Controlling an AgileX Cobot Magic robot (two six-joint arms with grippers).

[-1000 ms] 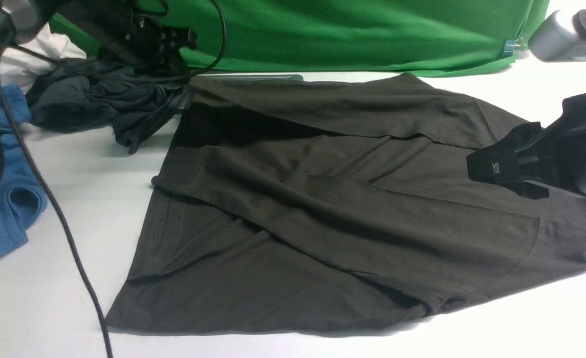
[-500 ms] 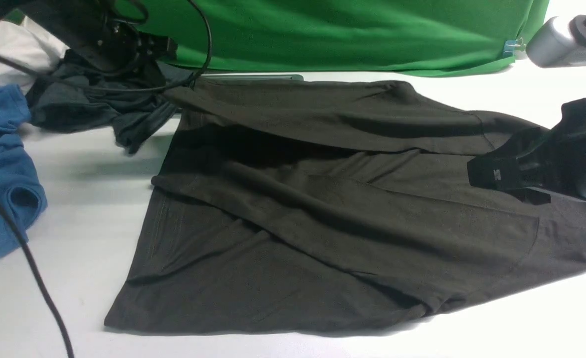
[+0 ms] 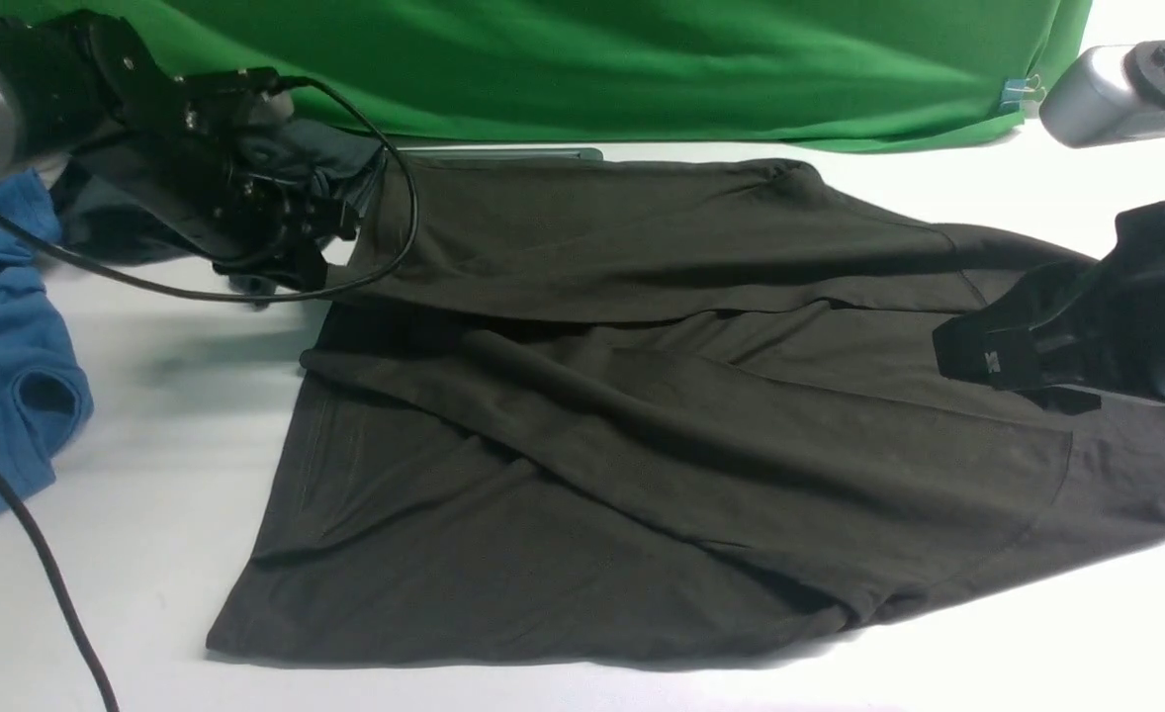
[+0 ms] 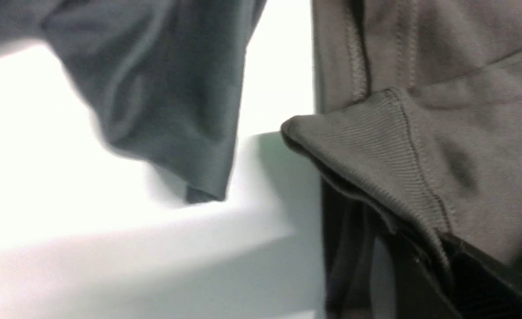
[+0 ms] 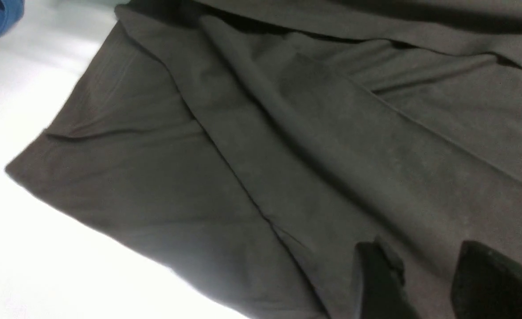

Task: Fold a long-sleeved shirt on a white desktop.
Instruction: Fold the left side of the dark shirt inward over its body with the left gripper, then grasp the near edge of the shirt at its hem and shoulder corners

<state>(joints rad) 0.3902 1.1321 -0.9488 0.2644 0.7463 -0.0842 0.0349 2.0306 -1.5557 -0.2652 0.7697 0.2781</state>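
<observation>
Front view, shirt: dark long-sleeved shirt [image 3: 691,445] spread across the centre of the frame on the white desktop [image 3: 167,425], both sleeves laid over the body.
Front view, left gripper [image 3: 320,252]: upper left, at the upper sleeve's cuff.
Front view, surroundings: blue garment [image 3: 9,346] at left edge; green cloth [image 3: 642,69] along the top.
Left wrist view, left gripper: fingers at the ribbed cuff [image 4: 376,146]; grip or release cannot be told.
Right wrist view, right gripper [image 5: 427,261]: fingertips apart, nothing between them, above the shirt.
</observation>
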